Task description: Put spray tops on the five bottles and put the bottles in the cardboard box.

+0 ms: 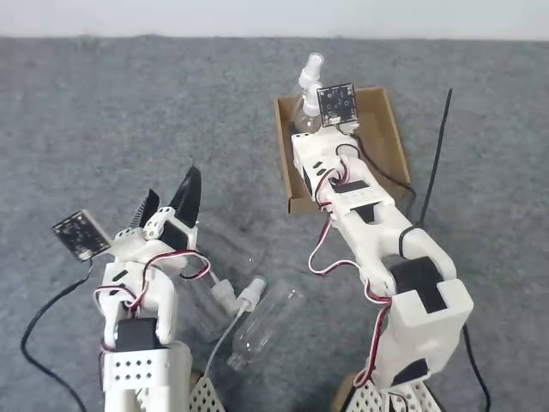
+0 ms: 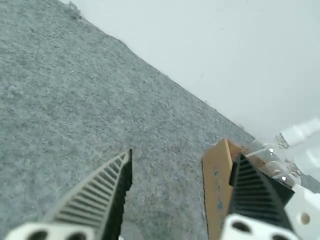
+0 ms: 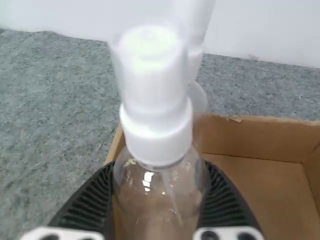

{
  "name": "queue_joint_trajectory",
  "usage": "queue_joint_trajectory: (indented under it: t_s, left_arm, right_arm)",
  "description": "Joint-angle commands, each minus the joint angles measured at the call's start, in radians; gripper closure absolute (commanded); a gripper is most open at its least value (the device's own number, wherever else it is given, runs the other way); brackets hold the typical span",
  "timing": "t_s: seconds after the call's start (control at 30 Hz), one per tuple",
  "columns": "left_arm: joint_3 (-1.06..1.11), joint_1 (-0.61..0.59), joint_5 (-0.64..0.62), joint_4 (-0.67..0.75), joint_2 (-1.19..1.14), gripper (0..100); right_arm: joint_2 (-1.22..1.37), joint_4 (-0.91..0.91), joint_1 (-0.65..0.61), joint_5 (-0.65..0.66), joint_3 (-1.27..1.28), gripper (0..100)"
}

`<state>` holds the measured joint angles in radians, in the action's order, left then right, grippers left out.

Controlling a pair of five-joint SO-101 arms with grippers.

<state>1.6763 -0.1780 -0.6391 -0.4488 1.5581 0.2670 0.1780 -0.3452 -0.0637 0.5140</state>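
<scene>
Cardboard box [image 1: 390, 129] lies under my right gripper [image 3: 159, 192], clamped round an upright bottle [image 3: 160, 172], spray top [image 3: 155, 115] fitted. Boxing step, I judge: lower inside the walls, then release. Left gripper [image 2: 183, 156] gapes, empty.

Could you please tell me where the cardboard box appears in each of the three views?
High view: the cardboard box lies at upper centre-right, under the right arm.
Left wrist view: its corner stands beyond the open left claw, beside one finger.
Right wrist view: its walls and floor lie behind the bottle.
Shared landmark: that spray-topped bottle, held in the right claw at the box.
</scene>
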Motion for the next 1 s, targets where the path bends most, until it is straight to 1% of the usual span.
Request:
queue_joint_trajectory:
  t_s: [0.0,0.87,0.97]
  left_arm:
    - [-0.013,-0.003,0.015,0.032,0.014,70]
    - [-0.013,-0.002,0.015,0.032,0.014,70]
    - [-0.013,-0.002,0.015,0.032,0.014,70]
  right_arm:
    - [-0.008,0.016,-0.012,0.012,-0.055,98.9]
    - [-0.007,0.01,-0.012,0.012,-0.054,98.4]
    - [-0.007,0.007,-0.012,0.012,-0.052,91.6]
